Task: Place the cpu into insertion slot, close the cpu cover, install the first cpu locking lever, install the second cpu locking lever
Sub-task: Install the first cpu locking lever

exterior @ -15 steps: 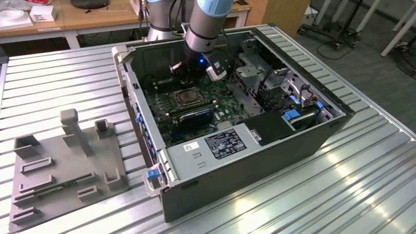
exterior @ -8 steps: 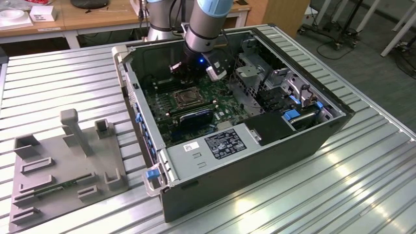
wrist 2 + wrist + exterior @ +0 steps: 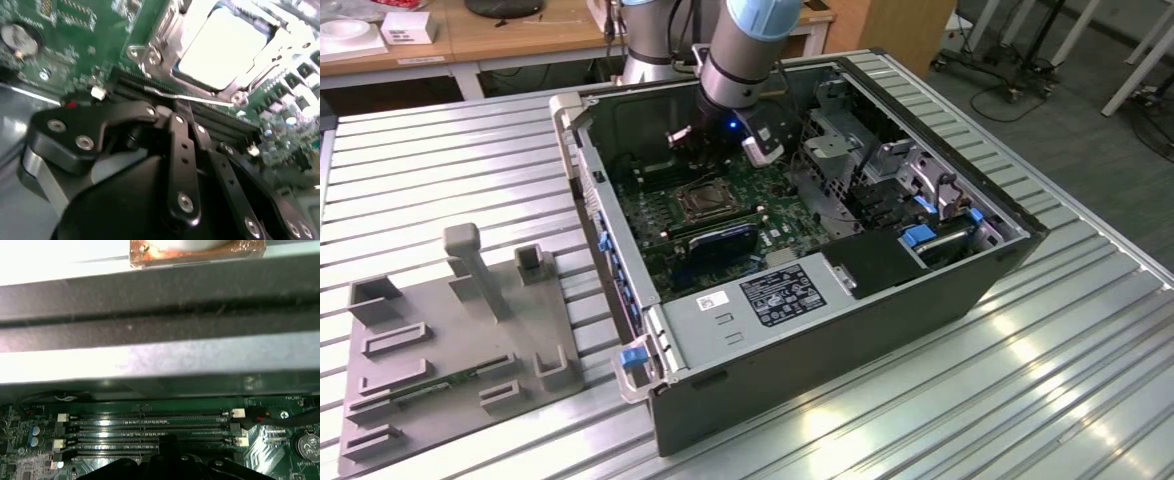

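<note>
Hand [image 3: 175, 107], clenched, sits at the lever [image 3: 210, 100] beside the cover [image 3: 162, 37], closed over the cpu [image 3: 222, 42]; steady downward pressure, then tucking under its catch, seems wise.

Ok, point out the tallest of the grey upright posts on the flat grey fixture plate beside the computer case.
The tall grey rectangular post near the fixture plate's far edge; it rises well above the shorter slotted post beside it.

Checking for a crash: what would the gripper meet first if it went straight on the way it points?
Probably the black memory slots, right ahead of the gripper in both wrist views; depth is unclear.
</note>
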`<state>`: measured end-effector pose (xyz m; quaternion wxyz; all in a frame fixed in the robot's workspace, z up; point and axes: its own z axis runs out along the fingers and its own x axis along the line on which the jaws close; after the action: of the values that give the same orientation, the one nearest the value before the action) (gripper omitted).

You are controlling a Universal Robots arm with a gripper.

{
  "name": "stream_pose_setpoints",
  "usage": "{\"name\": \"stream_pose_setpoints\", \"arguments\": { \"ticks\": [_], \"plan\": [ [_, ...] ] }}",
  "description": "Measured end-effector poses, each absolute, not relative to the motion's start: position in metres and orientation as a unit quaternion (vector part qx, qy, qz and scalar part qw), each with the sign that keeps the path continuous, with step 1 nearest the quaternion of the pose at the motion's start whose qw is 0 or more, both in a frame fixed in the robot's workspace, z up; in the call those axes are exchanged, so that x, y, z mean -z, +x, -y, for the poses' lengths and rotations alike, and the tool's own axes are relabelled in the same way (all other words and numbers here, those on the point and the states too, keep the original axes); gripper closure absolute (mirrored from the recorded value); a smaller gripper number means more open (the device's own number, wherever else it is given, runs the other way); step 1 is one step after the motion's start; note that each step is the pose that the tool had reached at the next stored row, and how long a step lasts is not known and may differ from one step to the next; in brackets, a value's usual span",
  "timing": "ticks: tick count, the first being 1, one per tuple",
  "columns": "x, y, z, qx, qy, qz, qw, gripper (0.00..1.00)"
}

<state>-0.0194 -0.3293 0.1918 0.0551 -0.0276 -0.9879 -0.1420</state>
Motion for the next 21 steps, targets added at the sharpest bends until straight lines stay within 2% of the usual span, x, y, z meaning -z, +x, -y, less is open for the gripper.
{"name": "stream_pose_setpoints", "arguments": {
  "ticks": [21],
  "plan": [
    [-0.207, -0.019, 0.329, 0.143, -0.028, 0.988, 0.055, 0.89]
  ]
}}
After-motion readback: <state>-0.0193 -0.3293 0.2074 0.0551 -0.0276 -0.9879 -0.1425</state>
